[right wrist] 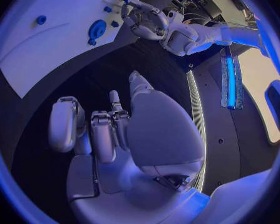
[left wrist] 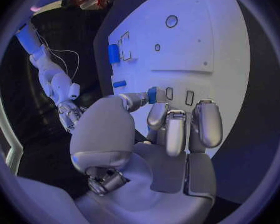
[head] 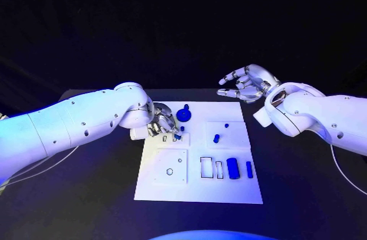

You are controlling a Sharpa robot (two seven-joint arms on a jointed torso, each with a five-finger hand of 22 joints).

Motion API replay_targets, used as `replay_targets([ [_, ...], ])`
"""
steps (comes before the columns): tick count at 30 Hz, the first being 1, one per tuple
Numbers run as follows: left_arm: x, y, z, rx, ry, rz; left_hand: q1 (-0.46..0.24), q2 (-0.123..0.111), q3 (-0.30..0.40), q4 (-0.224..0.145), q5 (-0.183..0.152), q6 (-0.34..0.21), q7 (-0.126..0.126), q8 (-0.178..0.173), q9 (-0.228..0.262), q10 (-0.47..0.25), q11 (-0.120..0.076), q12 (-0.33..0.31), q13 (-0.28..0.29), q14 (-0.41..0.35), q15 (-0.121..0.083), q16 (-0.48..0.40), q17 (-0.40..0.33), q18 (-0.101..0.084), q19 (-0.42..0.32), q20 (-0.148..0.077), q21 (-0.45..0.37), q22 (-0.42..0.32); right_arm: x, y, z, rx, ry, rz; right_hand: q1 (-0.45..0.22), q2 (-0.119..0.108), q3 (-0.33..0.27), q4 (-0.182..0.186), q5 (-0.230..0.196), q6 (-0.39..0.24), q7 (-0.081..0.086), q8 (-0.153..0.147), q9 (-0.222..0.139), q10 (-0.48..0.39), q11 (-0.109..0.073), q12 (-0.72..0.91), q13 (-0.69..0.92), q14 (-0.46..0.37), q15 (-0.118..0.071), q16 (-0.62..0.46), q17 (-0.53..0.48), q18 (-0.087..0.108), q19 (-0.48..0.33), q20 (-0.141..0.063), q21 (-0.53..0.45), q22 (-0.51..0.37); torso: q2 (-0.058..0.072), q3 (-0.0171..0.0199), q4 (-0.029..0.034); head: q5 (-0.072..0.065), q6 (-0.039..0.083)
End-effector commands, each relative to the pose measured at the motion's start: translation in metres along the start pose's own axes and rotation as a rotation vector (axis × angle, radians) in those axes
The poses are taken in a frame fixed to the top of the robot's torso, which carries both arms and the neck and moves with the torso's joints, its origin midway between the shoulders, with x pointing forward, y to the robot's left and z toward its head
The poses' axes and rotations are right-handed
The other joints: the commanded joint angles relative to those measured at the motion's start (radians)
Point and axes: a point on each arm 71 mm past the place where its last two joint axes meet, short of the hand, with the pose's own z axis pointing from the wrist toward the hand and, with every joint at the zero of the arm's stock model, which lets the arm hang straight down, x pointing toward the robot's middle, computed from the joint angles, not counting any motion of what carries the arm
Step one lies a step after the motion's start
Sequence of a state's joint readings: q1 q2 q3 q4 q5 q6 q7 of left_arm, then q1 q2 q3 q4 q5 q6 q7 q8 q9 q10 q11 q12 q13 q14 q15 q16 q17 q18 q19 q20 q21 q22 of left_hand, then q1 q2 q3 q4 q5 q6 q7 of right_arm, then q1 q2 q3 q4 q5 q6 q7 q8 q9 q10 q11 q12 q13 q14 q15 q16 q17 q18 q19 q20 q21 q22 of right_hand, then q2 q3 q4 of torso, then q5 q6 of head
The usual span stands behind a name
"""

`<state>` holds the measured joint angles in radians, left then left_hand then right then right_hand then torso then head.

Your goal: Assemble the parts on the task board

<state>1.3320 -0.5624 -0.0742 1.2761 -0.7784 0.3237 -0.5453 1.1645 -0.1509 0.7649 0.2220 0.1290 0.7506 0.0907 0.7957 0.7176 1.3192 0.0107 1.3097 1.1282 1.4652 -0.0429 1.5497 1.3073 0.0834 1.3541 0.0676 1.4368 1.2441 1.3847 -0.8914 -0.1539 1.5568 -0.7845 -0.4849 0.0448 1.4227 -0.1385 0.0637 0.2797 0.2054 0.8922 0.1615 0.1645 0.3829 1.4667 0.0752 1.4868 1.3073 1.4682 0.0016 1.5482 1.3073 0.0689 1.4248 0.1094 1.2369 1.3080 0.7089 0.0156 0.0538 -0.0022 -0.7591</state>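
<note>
The left arm enters from the left edge of the head view and ends in the left hand, which rests over the left margin of the white board in its upper half. In the left wrist view the thumb and a fingertip of this hand pinch a small blue part just above the board surface, close beside two small rectangular slots; whether the part already touches the board cannot be told. To the right of the hand, near the board's upper edge, stands a round blue knob. Farther right, on a raised white square, lie a small blue peg and a short blue piece. In the lower half of the board a square plate with a round hole lies left of two empty rectangular recesses, and right of these lie a broad blue block and a slim blue bar, side by side. The right hand hovers beyond the board's upper right corner, well apart from it, fingers loosely curled and spread, holding nothing.
</note>
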Motion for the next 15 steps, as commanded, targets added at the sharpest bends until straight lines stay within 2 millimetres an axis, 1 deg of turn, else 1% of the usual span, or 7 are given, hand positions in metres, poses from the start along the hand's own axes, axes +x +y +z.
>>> replay_targets([
  [1,0.001,-0.003,-0.003,0.042,-0.011,-0.062,-0.029,-0.009,0.18,-0.189,0.074,0.022,-0.009,0.01,0.075,0.014,-0.007,-0.003,-0.002,0.097,-0.009,0.01,0.238,-0.013,0.009,-0.008,0.009,0.011,0.0,0.0,-0.001,-0.013,0.008,-0.013,0.006,0.0,0.0,-0.003,0.004,-0.006,0.001,0.002,0.001,0.02,0.004,-0.002,0.176,0.085,0.004,-0.002,0.189,0.004,0.002,-0.001,0.005,0.052,-0.001,0.0007,-0.0004,0.001,-0.004],
  [2,0.0,-0.002,-0.005,0.045,-0.02,-0.066,-0.037,-0.012,0.181,-0.196,0.101,0.027,-0.011,0.011,0.079,0.017,-0.009,-0.004,-0.003,0.099,-0.011,0.013,0.244,-0.013,0.012,-0.009,0.01,0.013,0.0,0.0,-0.001,-0.013,0.008,-0.014,0.008,-0.001,0.0,-0.004,0.004,-0.006,0.001,0.003,0.001,0.019,0.004,-0.002,0.175,0.085,0.003,-0.002,0.189,0.004,0.001,-0.001,0.003,0.051,-0.001,0.0011,0.0006,0.002,-0.005],
  [4,0.0,0.0,-0.007,0.051,-0.043,-0.065,-0.045,-0.014,0.181,-0.201,0.121,0.03,-0.013,0.012,0.082,0.019,-0.01,-0.005,-0.004,0.1,-0.013,0.014,0.248,-0.013,0.013,-0.011,0.01,0.014,-0.001,-0.001,-0.001,-0.012,0.007,-0.014,0.008,-0.001,0.0,-0.004,0.004,-0.006,0.001,0.003,0.001,0.019,0.004,-0.002,0.175,0.085,0.003,-0.002,0.189,0.004,0.001,-0.001,0.003,0.051,0.0,0.0015,0.0012,0.002,-0.006],
  [5,0.0,0.0,-0.008,0.053,-0.053,-0.063,-0.057,-0.019,0.181,-0.21,0.166,0.038,-0.017,0.013,0.089,0.024,-0.014,-0.006,-0.005,0.101,-0.016,0.015,0.25,-0.015,0.02,-0.014,0.014,0.024,-0.001,-0.001,-0.001,-0.012,0.007,-0.014,0.008,-0.001,0.0,-0.004,0.004,-0.006,0.001,0.003,0.001,0.019,0.004,-0.002,0.175,0.085,0.003,-0.002,0.189,0.004,0.001,-0.001,0.003,0.051,0.0,0.0016,0.0009,0.003,-0.006],
  [9,0.0,0.002,-0.013,0.06,-0.114,-0.039,-0.068,-0.024,0.182,-0.222,0.201,0.047,-0.021,0.015,0.096,0.033,-0.018,-0.004,-0.001,0.102,-0.02,0.016,0.253,-0.018,0.03,-0.018,0.02,0.038,-0.002,-0.002,-0.002,-0.01,0.004,-0.015,0.008,-0.001,0.0,-0.004,0.004,-0.006,0.001,0.003,0.001,0.018,0.004,-0.003,0.175,0.085,0.003,-0.002,0.187,0.004,0.001,-0.001,0.001,0.05,0.001,0.0008,0.0024,0.003,-0.009],
  [11,0.0,0.004,-0.015,0.062,-0.146,-0.026,-0.074,-0.029,0.183,-0.23,0.231,0.055,-0.024,0.016,0.101,0.037,-0.021,-0.005,-0.003,0.102,-0.024,0.016,0.251,-0.02,0.037,-0.021,0.025,0.047,-0.002,-0.003,-0.002,-0.01,0.003,-0.015,0.008,-0.001,0.0,-0.004,0.004,-0.006,0.001,0.003,0.001,0.018,0.004,-0.003,0.175,0.085,0.003,-0.002,0.187,0.004,0.001,-0.001,0.001,0.05,0.0,0.0007,0.0034,0.003,-0.011],
  [15,0.001,0.006,-0.018,0.06,-0.203,-0.005,-0.082,-0.035,0.184,-0.237,0.267,0.065,-0.028,0.016,0.107,0.046,-0.026,-0.003,0.001,0.1,-0.027,0.013,0.246,-0.023,0.045,-0.026,0.03,0.058,-0.003,-0.004,-0.003,-0.009,0.0,-0.016,0.008,-0.001,0.0,-0.004,0.004,-0.006,0.001,0.003,0.001,0.018,0.004,-0.003,0.175,0.085,0.003,-0.002,0.187,0.004,0.001,-0.001,0.001,0.05,0.0,0.0015,0.0025,0.007,-0.016],
])
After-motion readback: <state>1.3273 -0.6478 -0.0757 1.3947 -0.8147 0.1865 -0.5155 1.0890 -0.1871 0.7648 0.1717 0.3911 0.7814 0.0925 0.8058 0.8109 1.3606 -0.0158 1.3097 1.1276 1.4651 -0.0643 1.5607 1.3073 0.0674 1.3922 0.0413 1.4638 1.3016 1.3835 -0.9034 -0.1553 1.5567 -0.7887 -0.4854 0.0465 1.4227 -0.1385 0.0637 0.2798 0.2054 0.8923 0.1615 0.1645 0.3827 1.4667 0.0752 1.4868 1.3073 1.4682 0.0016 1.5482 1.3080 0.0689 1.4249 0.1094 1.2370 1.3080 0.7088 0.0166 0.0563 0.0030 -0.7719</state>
